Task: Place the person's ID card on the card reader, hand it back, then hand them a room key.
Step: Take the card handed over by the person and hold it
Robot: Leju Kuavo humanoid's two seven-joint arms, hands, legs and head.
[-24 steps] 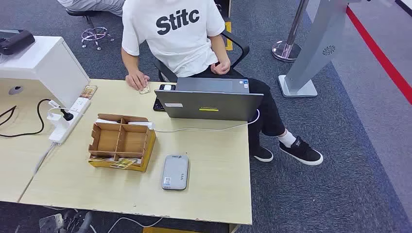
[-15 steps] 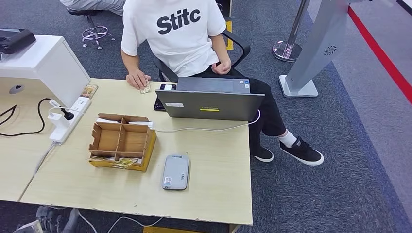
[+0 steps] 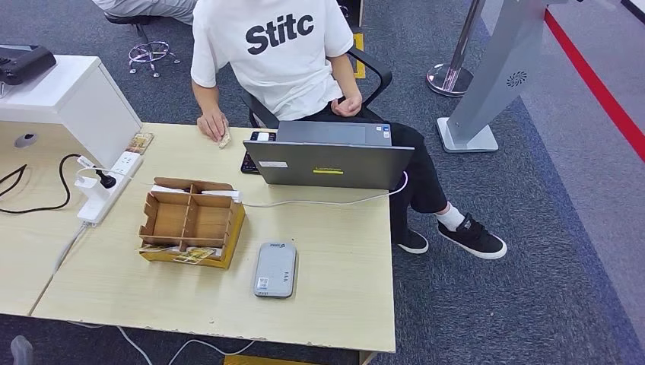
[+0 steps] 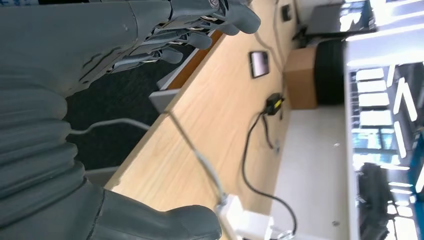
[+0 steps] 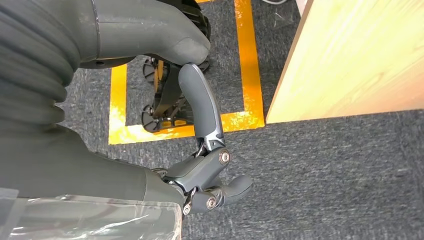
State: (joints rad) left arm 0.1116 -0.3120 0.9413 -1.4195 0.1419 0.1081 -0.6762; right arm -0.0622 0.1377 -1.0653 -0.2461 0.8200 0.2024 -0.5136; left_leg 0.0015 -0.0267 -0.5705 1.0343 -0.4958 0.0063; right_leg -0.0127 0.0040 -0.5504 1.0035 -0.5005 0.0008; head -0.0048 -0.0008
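Note:
A person in a white T-shirt (image 3: 270,53) sits behind the table, one hand (image 3: 212,124) resting on a small card (image 3: 225,139) at the far edge. The grey card reader (image 3: 274,269) lies flat near the front edge. Left of it stands a cardboard divider box (image 3: 190,222) with cards (image 3: 186,255) propped along its front. My left hand (image 4: 125,45) hangs by the table's left end, fingers and thumb apart, holding nothing; a grey tip of it (image 3: 21,351) peeks in at the bottom of the head view. My right hand (image 5: 200,170) hangs beside the table edge (image 5: 295,75) over the carpet, empty, fingers loosely bent.
A grey laptop (image 3: 328,156) stands with its back to me, with a phone (image 3: 255,148) beside it and a white cable (image 3: 319,202) running across the table. A white power strip (image 3: 103,186) and black cable lie at the left by a white cabinet (image 3: 68,95). Yellow floor tape (image 5: 245,65) runs under my right hand.
My left hand has risen and moved left, almost out of the head view. The person's hand has shifted slightly on the card.

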